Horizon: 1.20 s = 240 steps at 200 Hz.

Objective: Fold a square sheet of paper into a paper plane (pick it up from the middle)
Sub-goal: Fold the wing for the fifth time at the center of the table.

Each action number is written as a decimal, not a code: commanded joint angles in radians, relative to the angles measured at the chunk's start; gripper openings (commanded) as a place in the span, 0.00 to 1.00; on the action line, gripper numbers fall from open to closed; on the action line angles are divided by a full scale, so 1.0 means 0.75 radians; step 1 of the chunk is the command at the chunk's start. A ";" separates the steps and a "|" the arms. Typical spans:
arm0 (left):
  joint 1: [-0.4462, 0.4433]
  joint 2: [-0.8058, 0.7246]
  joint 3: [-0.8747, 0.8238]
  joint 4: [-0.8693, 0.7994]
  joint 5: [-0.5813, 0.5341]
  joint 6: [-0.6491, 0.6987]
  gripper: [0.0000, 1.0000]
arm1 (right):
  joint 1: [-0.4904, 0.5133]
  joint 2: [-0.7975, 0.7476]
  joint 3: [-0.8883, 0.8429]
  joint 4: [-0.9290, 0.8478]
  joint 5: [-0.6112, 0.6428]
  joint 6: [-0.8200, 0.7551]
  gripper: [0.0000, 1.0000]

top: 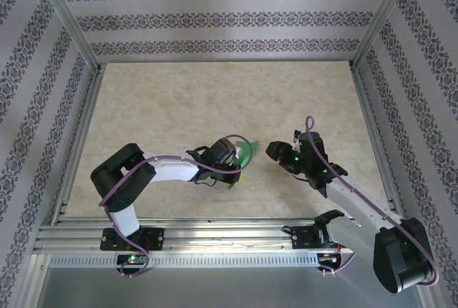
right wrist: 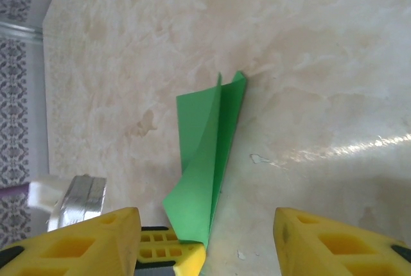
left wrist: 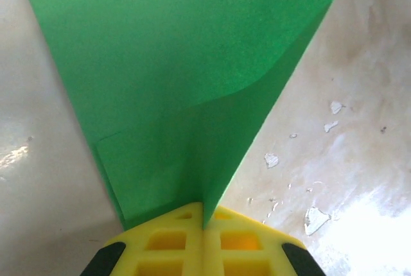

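The square sheet of paper is bright green and folded lengthwise into a narrow, pointed, dart-like shape with a loose flap. It is down at the table. My left gripper is shut on its narrow end, the yellow fingers pressed together with the centre fold pinched between them. From above, the paper sticks out to the right of the left gripper. My right gripper faces it from the right, a short gap away. The right gripper is open, and its jaws stand apart short of the paper without touching it.
The beige marbled table has small white chipped flecks under the paper. Aluminium frame rails run along the near edge and the sides, with patterned walls behind. Both arm bases sit at the near edge.
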 commanded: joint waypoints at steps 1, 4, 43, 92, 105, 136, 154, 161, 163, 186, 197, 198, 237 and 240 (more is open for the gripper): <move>0.050 -0.028 -0.048 0.152 0.147 -0.068 0.00 | 0.024 0.011 0.070 -0.005 -0.074 -0.108 0.54; 0.058 -0.026 -0.052 0.165 0.161 -0.075 0.00 | 0.025 0.019 0.072 -0.001 -0.091 -0.110 0.53; 0.120 0.005 -0.118 0.361 0.331 -0.144 0.00 | 0.107 0.181 0.103 0.068 -0.208 -0.138 0.40; 0.175 0.040 -0.169 0.516 0.448 -0.230 0.00 | 0.214 0.427 0.165 0.138 -0.205 -0.146 0.19; 0.186 0.051 -0.175 0.538 0.469 -0.249 0.00 | 0.226 0.468 0.172 0.175 -0.196 -0.143 0.14; 0.195 0.063 -0.187 0.551 0.480 -0.257 0.00 | 0.229 0.564 0.194 0.267 -0.253 -0.126 0.10; 0.197 0.071 -0.192 0.562 0.487 -0.263 0.00 | 0.227 0.598 0.195 0.310 -0.258 -0.116 0.09; 0.197 0.076 -0.193 0.566 0.491 -0.267 0.00 | 0.227 0.613 0.196 0.330 -0.269 -0.111 0.09; 0.197 0.077 -0.194 0.568 0.492 -0.268 0.00 | 0.227 0.617 0.197 0.337 -0.272 -0.109 0.09; 0.199 0.092 -0.199 0.581 0.503 -0.277 0.00 | 0.220 0.669 0.193 0.418 -0.306 -0.078 0.08; 0.200 0.099 -0.201 0.587 0.509 -0.282 0.00 | 0.212 0.696 0.176 0.484 -0.318 -0.047 0.07; 0.201 0.098 -0.202 0.588 0.510 -0.282 0.00 | 0.211 0.698 0.174 0.493 -0.319 -0.043 0.07; 0.209 0.100 -0.227 0.614 0.514 -0.301 0.00 | 0.177 0.803 0.145 0.695 -0.372 0.044 0.06; 0.211 0.101 -0.228 0.614 0.516 -0.301 0.00 | 0.176 0.809 0.145 0.700 -0.372 0.045 0.06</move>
